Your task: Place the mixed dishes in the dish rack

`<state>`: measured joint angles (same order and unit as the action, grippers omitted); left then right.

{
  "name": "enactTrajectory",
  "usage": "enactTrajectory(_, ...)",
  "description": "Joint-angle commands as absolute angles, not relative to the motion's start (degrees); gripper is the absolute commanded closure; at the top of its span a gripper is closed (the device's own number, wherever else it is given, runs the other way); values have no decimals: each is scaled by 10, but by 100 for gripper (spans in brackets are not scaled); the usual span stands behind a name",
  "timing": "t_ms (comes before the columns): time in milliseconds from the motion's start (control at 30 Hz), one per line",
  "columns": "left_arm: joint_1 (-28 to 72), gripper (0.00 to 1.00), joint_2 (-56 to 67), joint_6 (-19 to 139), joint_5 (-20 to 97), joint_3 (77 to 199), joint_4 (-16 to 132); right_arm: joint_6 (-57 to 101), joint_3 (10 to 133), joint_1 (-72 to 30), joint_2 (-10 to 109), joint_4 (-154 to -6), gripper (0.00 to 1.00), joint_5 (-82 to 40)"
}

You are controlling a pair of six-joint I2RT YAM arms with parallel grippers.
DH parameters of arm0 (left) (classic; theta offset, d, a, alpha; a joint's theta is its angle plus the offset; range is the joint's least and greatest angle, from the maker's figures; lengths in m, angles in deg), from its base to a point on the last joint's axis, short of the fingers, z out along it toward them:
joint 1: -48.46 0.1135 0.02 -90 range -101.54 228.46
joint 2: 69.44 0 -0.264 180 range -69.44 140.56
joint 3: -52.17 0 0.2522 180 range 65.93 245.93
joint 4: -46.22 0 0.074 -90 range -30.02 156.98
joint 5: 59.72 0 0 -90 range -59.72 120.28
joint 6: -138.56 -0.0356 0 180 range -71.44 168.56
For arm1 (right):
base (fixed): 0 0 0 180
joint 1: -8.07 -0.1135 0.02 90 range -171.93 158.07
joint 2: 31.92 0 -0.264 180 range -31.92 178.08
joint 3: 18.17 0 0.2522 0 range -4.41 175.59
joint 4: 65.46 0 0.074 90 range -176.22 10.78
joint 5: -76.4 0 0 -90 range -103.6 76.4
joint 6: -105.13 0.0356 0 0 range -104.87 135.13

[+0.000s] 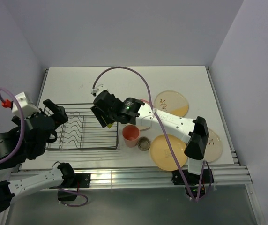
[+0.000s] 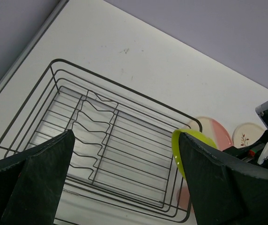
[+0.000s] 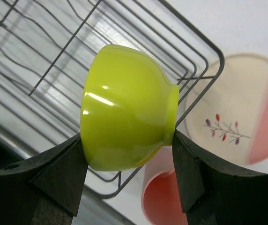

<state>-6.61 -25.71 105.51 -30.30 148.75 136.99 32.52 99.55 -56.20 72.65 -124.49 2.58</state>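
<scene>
Yellow-green bowl (image 3: 124, 108) on side, clamped above right end of dark wire dish rack (image 2: 138, 154); pink cup (image 1: 130, 135) upright beside rack.

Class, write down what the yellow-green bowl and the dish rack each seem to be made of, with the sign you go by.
Yellow-green bowl: likely glossy plastic or glazed ceramic; smooth, uniform colour with sharp white highlights; the look leaves it open.
Dish rack: dark metal wire, probably coated; thin rigid rods bent into waves, faint sheen.
</scene>
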Motion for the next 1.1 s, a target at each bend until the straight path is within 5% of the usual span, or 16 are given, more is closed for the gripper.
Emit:
enactTrajectory(0,-62,1,-286,1072,-315,1469,1385,286,997,-579,742,-1183,100,120)
enactTrajectory(867,-62,1,-304,1048,-207,1466,1381,206,1141,-632,987,-1202,100,361)
enactTrajectory(1067,-62,1,-309,1039,-211,1474,1386,207,1151,-650,1016,-1211,85,385)
